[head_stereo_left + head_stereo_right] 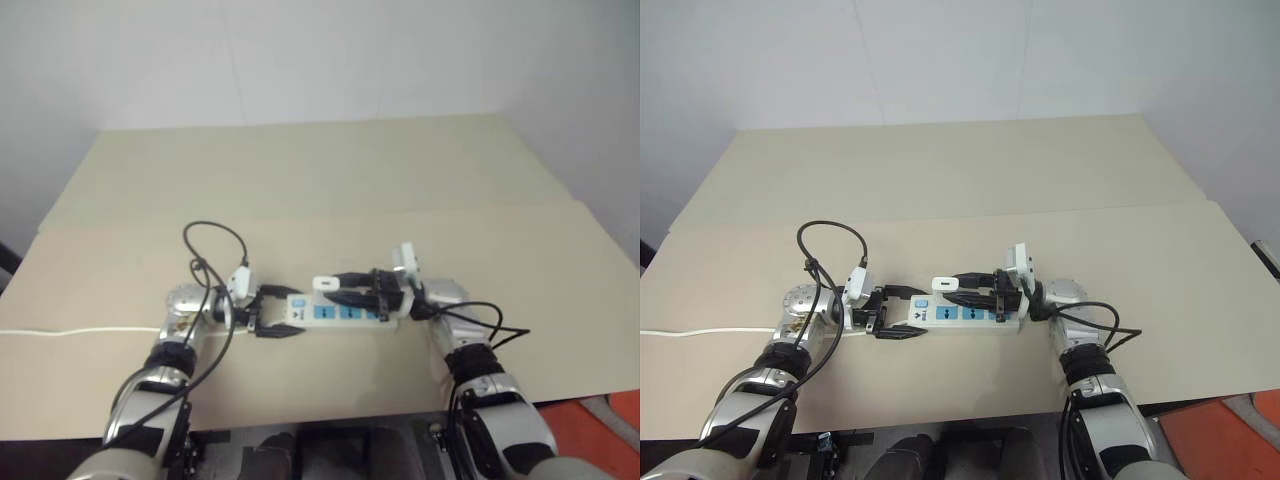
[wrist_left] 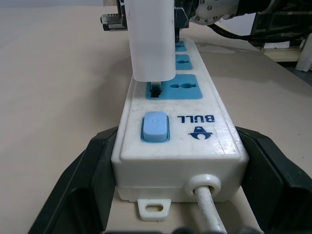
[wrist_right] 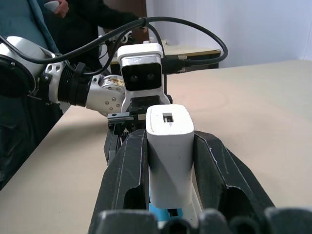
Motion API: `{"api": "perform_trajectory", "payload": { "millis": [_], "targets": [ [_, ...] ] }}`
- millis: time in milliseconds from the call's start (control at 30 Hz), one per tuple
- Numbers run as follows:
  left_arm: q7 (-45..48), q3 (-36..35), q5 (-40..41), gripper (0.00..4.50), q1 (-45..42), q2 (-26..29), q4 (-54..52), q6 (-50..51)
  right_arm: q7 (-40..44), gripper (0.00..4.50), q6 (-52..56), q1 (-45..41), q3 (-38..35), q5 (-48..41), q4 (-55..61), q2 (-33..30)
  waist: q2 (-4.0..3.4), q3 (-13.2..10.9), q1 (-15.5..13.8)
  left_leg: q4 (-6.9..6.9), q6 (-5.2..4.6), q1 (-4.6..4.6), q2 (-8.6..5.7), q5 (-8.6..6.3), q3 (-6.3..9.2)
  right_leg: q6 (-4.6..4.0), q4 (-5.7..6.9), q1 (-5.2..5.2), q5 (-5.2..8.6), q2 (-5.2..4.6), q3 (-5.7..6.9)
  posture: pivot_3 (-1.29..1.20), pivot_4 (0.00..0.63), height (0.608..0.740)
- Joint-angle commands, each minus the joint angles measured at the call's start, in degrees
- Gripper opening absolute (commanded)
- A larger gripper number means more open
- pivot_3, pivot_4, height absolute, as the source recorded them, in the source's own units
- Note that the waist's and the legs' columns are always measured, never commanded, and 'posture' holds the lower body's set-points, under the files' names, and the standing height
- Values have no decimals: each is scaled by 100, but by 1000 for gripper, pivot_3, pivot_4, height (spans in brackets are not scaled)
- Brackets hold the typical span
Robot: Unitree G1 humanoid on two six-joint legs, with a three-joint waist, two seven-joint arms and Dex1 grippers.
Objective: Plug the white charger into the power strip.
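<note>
The power strip [image 1: 350, 312] lies on the beige table with its blue sockets facing up. My left gripper [image 1: 290, 311] clamps its switch end, one black finger [image 2: 83, 185] on each side. The white charger [image 3: 169, 146] is pinched between my right gripper's [image 3: 170, 136] fingers and held upright over the socket nearest the switch [image 2: 155, 127]. In the left wrist view the charger [image 2: 151, 39] has a metal prong [image 2: 155, 90] entering that socket's slot, with a small gap left above the blue face.
The strip's thin white cord [image 1: 80, 332] trails left across the table. The tabletop [image 1: 300, 190] stretches far back to a white wall. A person in dark clothing [image 3: 19, 29] stands beyond the table's side. The table's front edge runs just below my arms.
</note>
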State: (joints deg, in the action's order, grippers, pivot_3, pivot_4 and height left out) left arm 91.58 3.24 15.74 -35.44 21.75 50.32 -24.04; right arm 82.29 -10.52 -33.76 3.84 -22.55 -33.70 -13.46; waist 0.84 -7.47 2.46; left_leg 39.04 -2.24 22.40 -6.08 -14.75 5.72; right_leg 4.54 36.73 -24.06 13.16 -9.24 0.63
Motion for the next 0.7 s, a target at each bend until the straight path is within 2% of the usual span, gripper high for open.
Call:
{"api": "perform_trajectory", "payload": {
  "millis": [33,700],
  "targets": [
    [-29,-84,-11,3257,23,93,-105,-17,116,1104,-148,-42,-2,40,-32,18,0,0,0,-1,0,0,0,0,0,0,0,0,0,0,0,0,150,740],
    [-52,-52,-16,3257,77,104,-246,35,82,1104,-409,-305,107,588,-996,-56,-2,3,6,-5,-2,-36,3,-2,0,0,-1,12,0,4,-2,0,150,740]
  ]
}}
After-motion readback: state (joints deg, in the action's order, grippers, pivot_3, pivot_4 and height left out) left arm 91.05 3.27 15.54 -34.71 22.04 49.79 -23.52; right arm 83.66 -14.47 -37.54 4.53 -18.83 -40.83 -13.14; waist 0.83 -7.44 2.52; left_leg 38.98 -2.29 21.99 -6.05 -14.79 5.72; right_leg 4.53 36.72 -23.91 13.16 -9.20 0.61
